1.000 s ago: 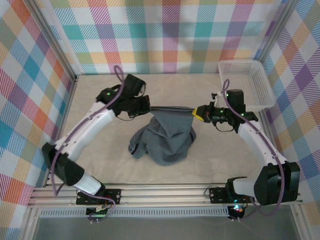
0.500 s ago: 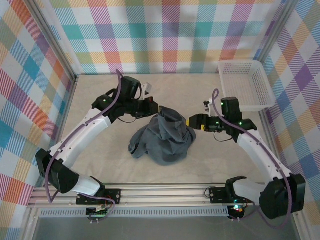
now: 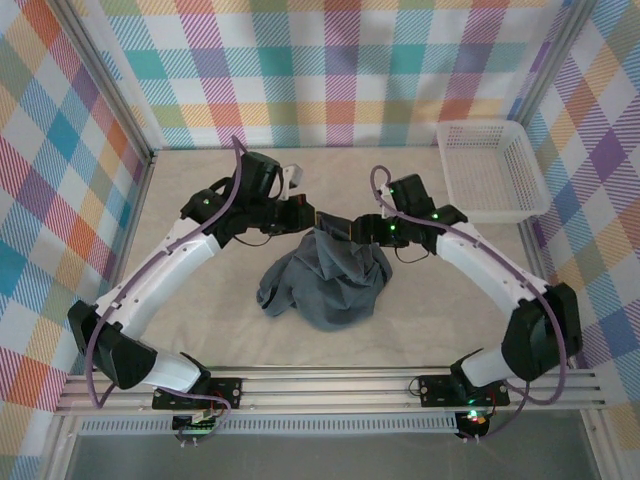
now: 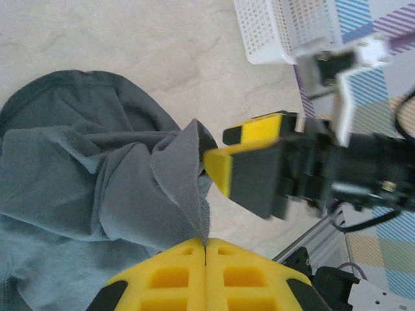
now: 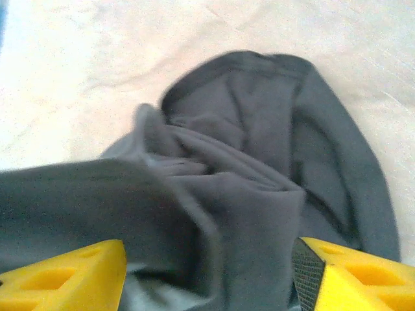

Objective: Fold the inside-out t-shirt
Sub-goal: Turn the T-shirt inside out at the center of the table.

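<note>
Slate-grey t-shirt (image 3: pixel 330 285) lies bunched on your worktop (image 3: pixel 193 184), left of the white basket (image 3: pixel 490 170), sleeves lost in folds. Your left claw (image 3: pixel 312 219) pinches its raised edge; your right claw (image 3: pixel 350 228) gapes wide astride the cloth

Robot test cell — plaid walls (image 3: pixel 340 70), aluminium rail (image 3: pixel 330 385)
</note>
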`<state>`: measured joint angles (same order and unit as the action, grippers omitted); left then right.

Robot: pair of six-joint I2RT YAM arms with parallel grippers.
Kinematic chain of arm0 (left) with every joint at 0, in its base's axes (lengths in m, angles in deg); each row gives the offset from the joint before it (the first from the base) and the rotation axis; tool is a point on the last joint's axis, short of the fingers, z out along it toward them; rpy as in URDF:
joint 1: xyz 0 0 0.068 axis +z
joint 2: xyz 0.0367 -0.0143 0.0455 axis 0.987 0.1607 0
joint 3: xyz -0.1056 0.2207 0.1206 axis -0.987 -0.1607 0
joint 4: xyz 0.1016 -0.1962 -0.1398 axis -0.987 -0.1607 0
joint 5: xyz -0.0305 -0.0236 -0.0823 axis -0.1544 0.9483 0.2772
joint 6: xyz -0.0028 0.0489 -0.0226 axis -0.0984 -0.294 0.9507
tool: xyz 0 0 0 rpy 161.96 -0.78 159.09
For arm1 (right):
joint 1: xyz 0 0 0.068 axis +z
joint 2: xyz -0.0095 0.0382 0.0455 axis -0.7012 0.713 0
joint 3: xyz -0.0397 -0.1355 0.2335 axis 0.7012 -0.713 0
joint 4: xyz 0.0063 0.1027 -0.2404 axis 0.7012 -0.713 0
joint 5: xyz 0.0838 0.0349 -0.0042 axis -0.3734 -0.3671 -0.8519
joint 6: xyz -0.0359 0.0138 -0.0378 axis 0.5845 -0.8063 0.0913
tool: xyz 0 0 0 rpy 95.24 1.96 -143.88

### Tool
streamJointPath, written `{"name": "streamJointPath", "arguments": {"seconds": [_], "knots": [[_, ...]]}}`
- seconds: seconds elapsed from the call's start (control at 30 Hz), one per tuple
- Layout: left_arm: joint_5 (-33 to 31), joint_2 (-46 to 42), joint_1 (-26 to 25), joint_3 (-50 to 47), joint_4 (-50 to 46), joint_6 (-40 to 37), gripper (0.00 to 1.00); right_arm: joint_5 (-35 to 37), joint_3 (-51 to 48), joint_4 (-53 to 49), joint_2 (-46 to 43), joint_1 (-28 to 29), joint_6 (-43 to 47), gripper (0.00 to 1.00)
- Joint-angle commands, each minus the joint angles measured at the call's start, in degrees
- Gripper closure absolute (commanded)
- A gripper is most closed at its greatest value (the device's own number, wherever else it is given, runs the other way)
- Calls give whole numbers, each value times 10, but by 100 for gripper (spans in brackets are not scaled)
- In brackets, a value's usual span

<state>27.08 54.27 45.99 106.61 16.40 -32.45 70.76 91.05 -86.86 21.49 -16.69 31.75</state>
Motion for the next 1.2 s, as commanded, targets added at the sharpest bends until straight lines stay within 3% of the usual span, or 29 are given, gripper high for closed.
{"name": "streamJointPath", "arguments": {"seconds": [0.0, 0.13, 0.23, 0.27, 0.37, 0.4, 0.53, 0.83, 0.97, 1.17], "knots": [[-16, -32, -3, -4, -3, -21, 100, 66, 17, -80, 22, 1, -58, 32], [-91, -54, -2, -6, -30, -18, 100, 100, 7, -136, 22, -6, -48, 42], [-118, -60, 0, -3, -40, -19, 100, 72, -26, -145, -15, -33, -51, 46], [-129, -62, 0, 0, -43, -18, 100, 51, -37, -143, -32, -44, -54, 52], [-144, -62, 0, 14, -48, -21, 100, -46, -49, -114, -67, -64, -54, 97], [-140, -60, 1, 23, -46, -27, 100, -97, -44, -96, -74, -64, -46, 100], [-146, -43, 7, 88, -54, -50, 100, -216, 6, -37, -96, -64, -73, 100], [-214, 0, 25, 298, -62, -98, 100, -194, 150, 115, -149, -65, -118, 100], [-250, -21, 26, 292, -40, -106, 100, -165, 133, 122, -181, -65, -92, 100], [-218, -27, 26, 240, -44, -91, 100, -179, 66, 90, -216, -65, -80, 100]]}}
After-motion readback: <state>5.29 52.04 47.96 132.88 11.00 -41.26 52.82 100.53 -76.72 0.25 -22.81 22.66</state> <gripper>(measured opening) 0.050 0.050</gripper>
